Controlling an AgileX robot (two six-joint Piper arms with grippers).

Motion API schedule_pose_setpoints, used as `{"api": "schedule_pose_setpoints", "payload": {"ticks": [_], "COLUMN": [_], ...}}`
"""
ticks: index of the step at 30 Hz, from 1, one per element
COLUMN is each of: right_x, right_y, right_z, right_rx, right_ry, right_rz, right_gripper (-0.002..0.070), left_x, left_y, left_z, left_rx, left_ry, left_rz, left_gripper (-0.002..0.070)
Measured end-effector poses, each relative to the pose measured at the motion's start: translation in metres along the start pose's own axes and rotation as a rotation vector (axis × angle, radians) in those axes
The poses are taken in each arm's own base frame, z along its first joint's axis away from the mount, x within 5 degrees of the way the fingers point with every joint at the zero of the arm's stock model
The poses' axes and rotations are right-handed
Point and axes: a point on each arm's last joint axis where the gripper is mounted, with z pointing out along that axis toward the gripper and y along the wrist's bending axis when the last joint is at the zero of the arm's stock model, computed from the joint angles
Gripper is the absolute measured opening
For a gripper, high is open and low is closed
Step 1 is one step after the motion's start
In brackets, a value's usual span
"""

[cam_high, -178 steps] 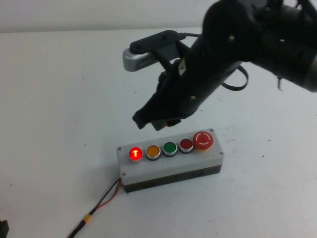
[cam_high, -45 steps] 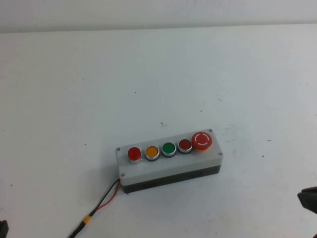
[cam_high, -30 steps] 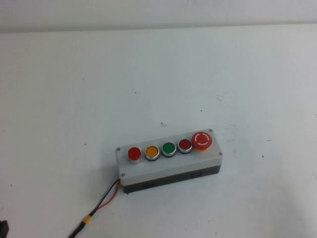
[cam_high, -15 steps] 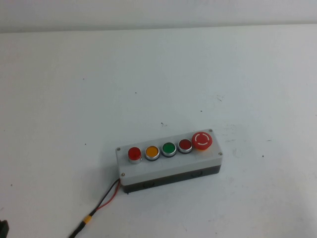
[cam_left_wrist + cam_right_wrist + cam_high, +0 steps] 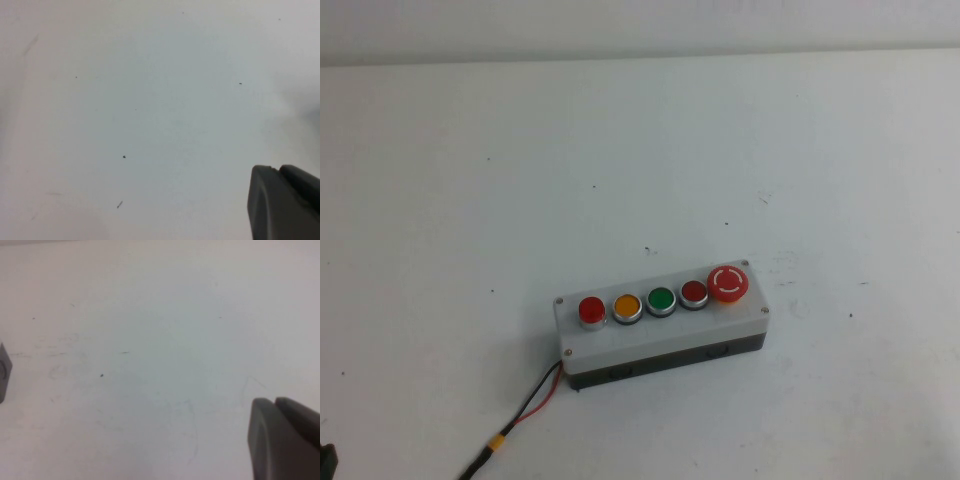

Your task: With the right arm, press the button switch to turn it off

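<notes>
The button switch (image 5: 591, 311) is the small bright-red button with a silver ring at the left end of the white-topped box (image 5: 660, 338). It is not glowing. Neither arm shows in the high view. My right gripper (image 5: 274, 401) shows only in the right wrist view, shut and empty above bare table, with a corner of the box (image 5: 3, 372) at that picture's edge. My left gripper (image 5: 277, 169) shows only in the left wrist view, shut and empty over bare table.
On the box, after the bright-red button, come a yellow (image 5: 627, 305), a green (image 5: 661, 299) and a darker red button (image 5: 694, 292), then a big red mushroom button (image 5: 728, 282). Red and black wires (image 5: 535, 398) run from the box's left end to the front edge.
The bright-red button glowed 5.9 s ago and is now unlit. The right arm hung over the box then; it has withdrawn out of the high view, its last part leaving the lower right edge.
</notes>
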Motion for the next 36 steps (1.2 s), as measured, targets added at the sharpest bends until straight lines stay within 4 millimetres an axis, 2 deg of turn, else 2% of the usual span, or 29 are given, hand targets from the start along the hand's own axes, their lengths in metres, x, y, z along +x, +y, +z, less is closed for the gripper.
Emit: {"api": "schedule_pose_setpoints", "payload": {"ticks": [6, 36], "right_x": [0.0004, 0.0005], "right_y": [0.0034, 0.0041], "right_z": [-0.0001, -0.0001], "right_rx": [-0.037, -0.045], "right_ry": [0.004, 0.005], "right_rz": [-0.048, -0.039], "right_gripper": [-0.0017, -0.0017], "left_x": [0.0000, 0.0000], "left_y": [0.0000, 0.0000], "left_z": [0.0000, 0.0000], "left_rx": [0.000, 0.000], "left_ry": [0.000, 0.000], "left_rz": [0.000, 0.000], "left_gripper": [-0.0002, -0.0002]}}
